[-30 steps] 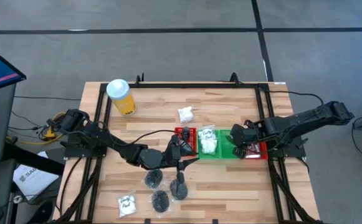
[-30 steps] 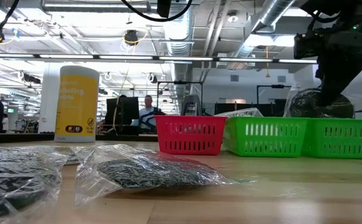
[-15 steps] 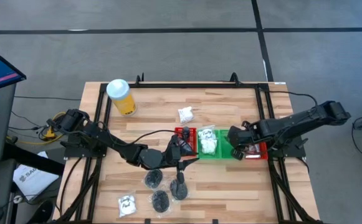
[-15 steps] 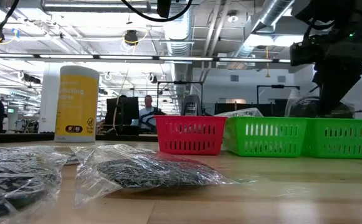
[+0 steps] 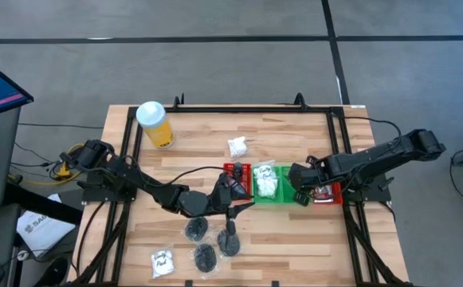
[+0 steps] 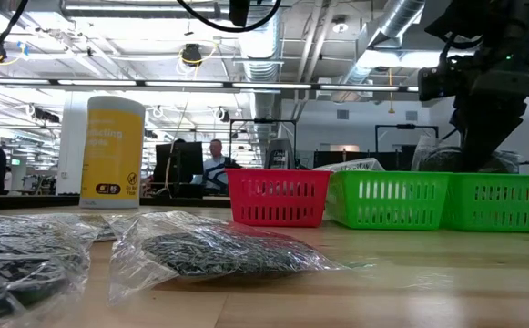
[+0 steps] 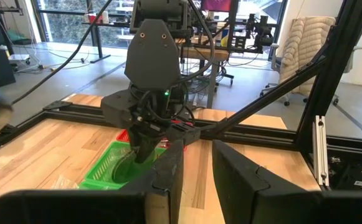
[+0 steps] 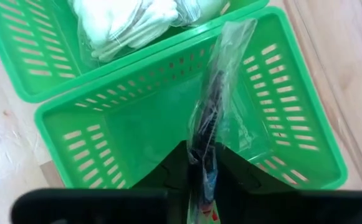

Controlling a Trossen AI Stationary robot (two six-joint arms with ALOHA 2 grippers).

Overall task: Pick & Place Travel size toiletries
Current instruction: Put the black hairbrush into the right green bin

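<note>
The left gripper (image 5: 233, 209) waits mid-table, fingers slightly parted, holding nothing. The right gripper (image 8: 202, 163) pinches 1 clear bag (image 8: 213, 99) of black pieces above the empty green tray (image 8: 296, 127); lower it fully inside before releasing, I'd say.

Some legible text on the yellow canister

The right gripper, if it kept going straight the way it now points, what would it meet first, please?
Most likely the floor of the empty green basket: the right gripper, shut on a clear bag of black pieces, points down into it. Depth is hard to judge.
</note>
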